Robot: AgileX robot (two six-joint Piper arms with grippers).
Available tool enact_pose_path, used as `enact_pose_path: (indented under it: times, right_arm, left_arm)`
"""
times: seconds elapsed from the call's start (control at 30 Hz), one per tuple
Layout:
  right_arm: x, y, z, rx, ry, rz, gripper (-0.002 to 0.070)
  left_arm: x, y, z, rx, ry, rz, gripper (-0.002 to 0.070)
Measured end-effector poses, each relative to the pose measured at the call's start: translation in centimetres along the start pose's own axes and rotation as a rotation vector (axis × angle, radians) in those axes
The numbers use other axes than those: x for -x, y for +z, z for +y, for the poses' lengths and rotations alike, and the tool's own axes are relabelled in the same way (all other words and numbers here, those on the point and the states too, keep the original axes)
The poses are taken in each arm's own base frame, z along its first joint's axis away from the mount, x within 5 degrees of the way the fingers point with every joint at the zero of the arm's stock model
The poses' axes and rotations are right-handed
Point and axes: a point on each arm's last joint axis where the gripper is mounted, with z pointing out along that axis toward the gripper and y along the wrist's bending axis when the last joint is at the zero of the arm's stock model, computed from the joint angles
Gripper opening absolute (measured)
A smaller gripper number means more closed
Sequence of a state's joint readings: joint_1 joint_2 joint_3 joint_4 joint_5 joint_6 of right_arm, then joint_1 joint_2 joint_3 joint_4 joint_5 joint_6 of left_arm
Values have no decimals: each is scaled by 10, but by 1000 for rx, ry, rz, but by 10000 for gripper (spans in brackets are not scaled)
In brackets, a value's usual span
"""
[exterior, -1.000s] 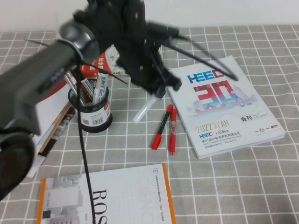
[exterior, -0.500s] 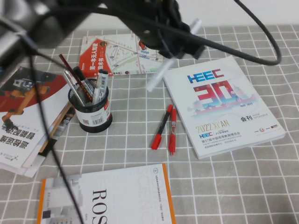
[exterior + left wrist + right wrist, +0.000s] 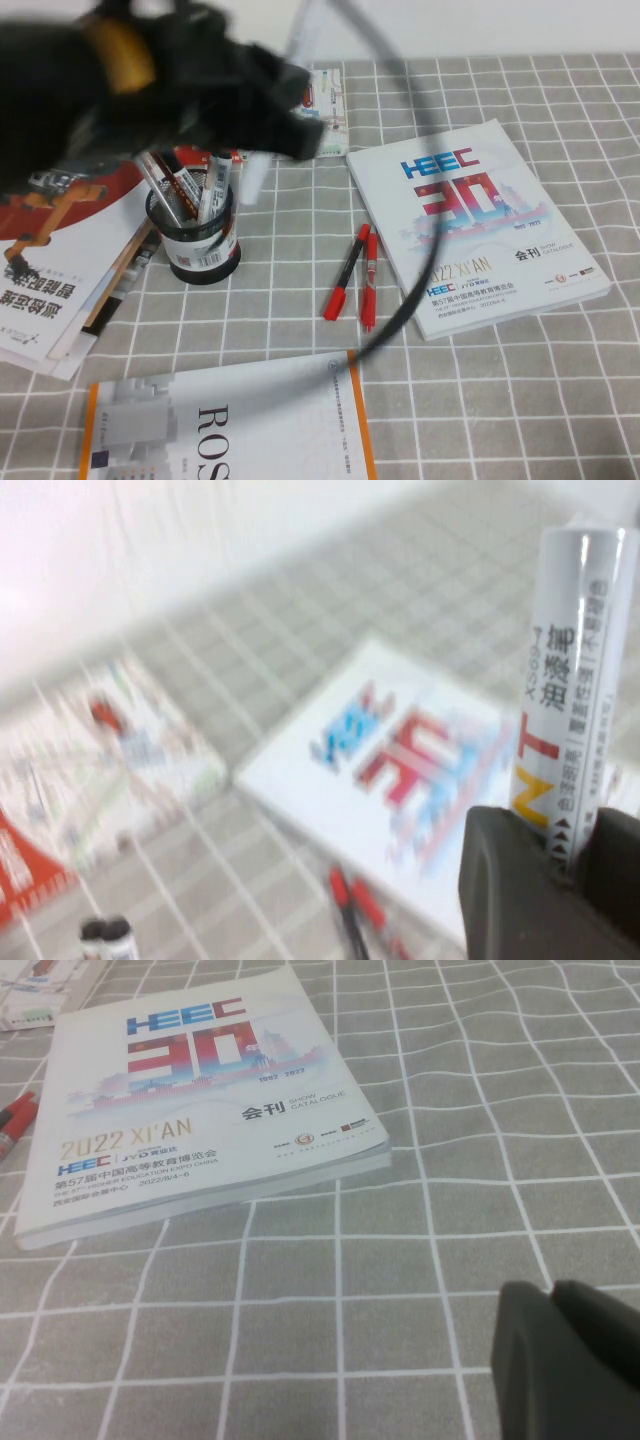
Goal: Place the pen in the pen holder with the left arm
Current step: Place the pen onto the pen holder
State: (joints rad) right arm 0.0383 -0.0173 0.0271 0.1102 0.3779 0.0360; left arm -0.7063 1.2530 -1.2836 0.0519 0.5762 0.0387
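My left gripper (image 3: 288, 122) is shut on the white pen (image 3: 254, 180) and holds it steeply tilted in the air. The pen's lower end hangs just right of the rim of the black mesh pen holder (image 3: 200, 245), which holds several pens. In the left wrist view the white pen (image 3: 572, 680) stands between the fingers (image 3: 515, 880) of the left gripper (image 3: 570, 865). The arm, with its yellow-orange band, fills the upper left of the high view. My right gripper (image 3: 562, 1355) is shut and empty, low over the checked cloth near the catalogue.
The HEEC catalogue (image 3: 475, 225) lies at the right and shows in the right wrist view (image 3: 200, 1100). Two red pens (image 3: 352, 272) lie left of it. A ROS book (image 3: 230, 425) is at the front, magazines (image 3: 55, 270) at the left, a map booklet (image 3: 325, 100) behind.
My left arm has swung left with the white pen, from by the catalogue's far left corner to beside the pen holder. The cable now trails across the middle.
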Motion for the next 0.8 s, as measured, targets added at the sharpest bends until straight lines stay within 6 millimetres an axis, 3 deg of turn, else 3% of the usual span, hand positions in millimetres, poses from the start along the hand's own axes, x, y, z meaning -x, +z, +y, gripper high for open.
enact_pose_path:
  times: [0.13, 0.27, 0.5, 0.8]
  right_arm:
    - [0, 0, 0, 1, 2, 0, -15]
    - [0, 0, 0, 1, 2, 0, -15]
    - [0, 0, 0, 1, 2, 0, -15]
    - [0, 0, 0, 1, 2, 0, -15]
  left_arm:
    - [-27, -29, -1, 20, 0, -192, 106]
    - [-59, -37, 2, 44, -19, -268, 106]
    - [-100, -24, 24, 145, -70, -331, 106]
    - [-123, 7, 48, 216, -132, -493, 106]
